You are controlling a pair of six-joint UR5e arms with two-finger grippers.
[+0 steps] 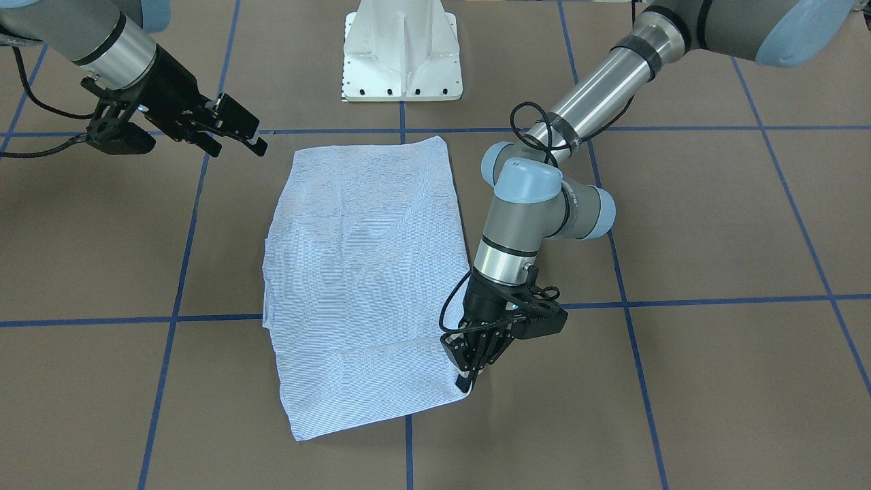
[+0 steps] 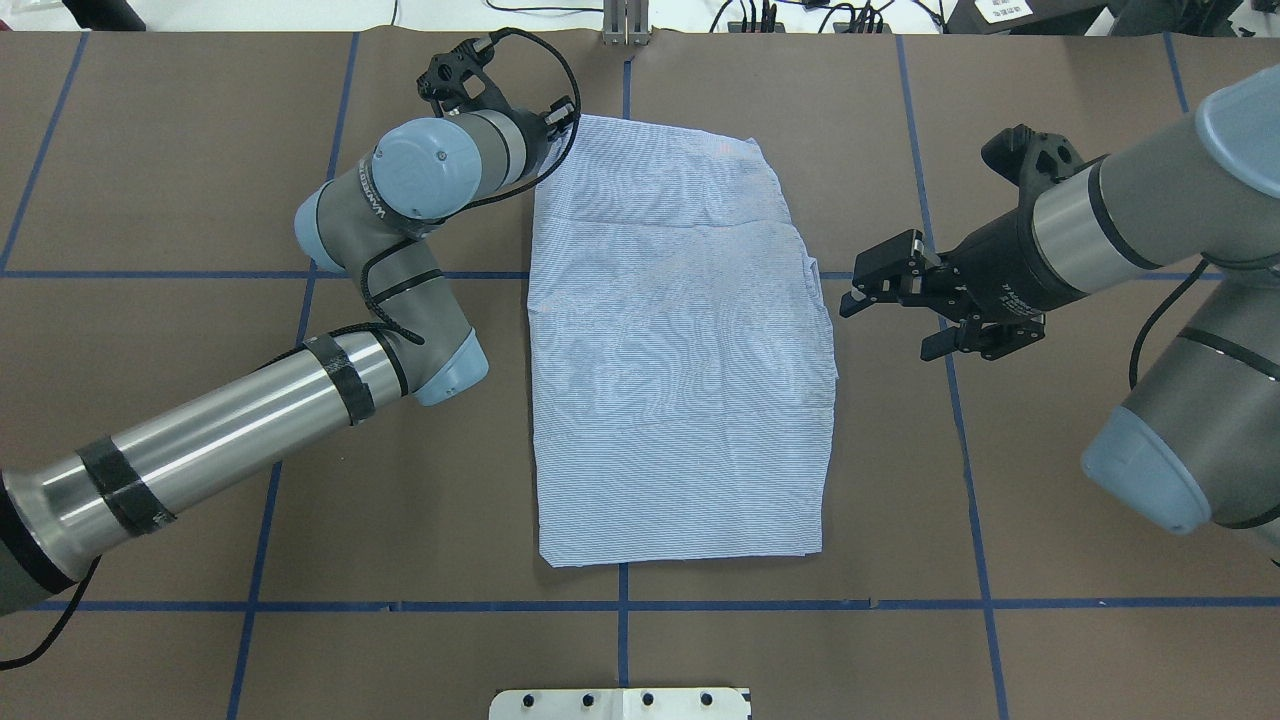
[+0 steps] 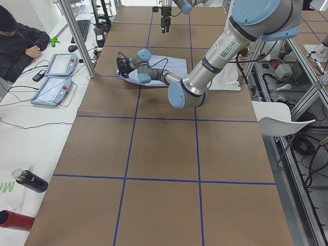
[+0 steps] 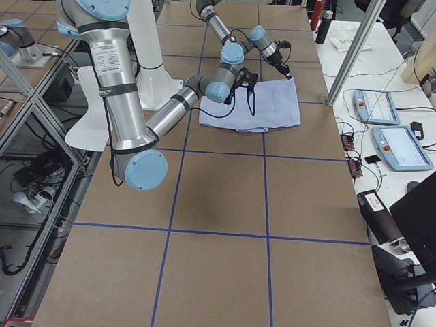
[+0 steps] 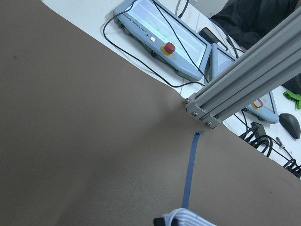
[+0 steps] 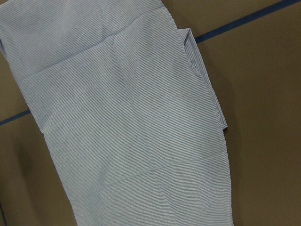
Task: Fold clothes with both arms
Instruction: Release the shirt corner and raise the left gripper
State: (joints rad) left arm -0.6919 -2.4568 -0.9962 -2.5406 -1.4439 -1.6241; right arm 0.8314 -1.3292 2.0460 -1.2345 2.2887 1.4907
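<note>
The striped shirt (image 2: 680, 350) lies folded into a long rectangle at mid-table, flat on the brown table (image 2: 200, 150). One short end lies near the far edge and the other points toward the robot's white base (image 1: 401, 54). The left arm (image 2: 220, 430) reaches across from the left side. The left gripper (image 1: 468, 378) points down at the shirt's far left corner, clenched on that corner of the cloth. A scrap of striped fabric shows at the bottom of the left wrist view. The right arm (image 2: 1120, 220) hangs over the right side of the table. The right gripper (image 2: 885, 318) is released and empty, just beside the shirt's right edge but apart from it. Its wrist camera looks down on the smooth cloth, where layered folds show along one side. Blue tape lines (image 2: 300, 606) divide the table into squares, and one runs under the shirt.
</note>
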